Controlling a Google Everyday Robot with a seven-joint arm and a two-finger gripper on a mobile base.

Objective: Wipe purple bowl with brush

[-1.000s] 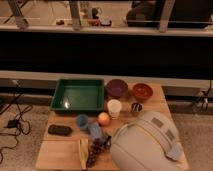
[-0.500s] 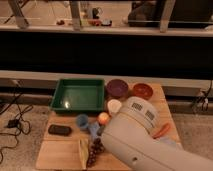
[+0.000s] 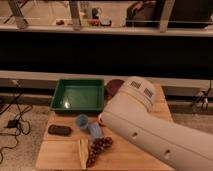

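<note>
A light wooden table [image 3: 55,155] is filling the lower half of the view, in front of a dark counter. 1 bulky white robot arm [image 3: 150,130] is stretching across it from the lower right corner, with its far end lying just right of a rectangular green plastic tray [image 3: 80,95], which is sitting at the table's back left.

The round, dark purple bowl [image 3: 113,86] is about half showing just beside the tray's right edge, with the rest of it covered by the arm's far end. The gripper is hidden beyond that end of the arm, somewhere right of the tray near the bowl, and I cannot tell whether it is apart, together or clamped on anything.

In front of the tray a dark cluster of grapes [image 3: 99,146] is lying next to a pale yellow banana-like piece [image 3: 83,152]. A flat dark oblong block [image 3: 59,130] is resting in front of the tray's left corner, and a small blue cup [image 3: 82,121] is standing just in front of the tray's middle.

No brush is standing out clearly, but the gripper is likely already carrying it toward the bowl, with wiping not yet begun. The next move is likely bringing the brush down inside the bowl beside the tray.
</note>
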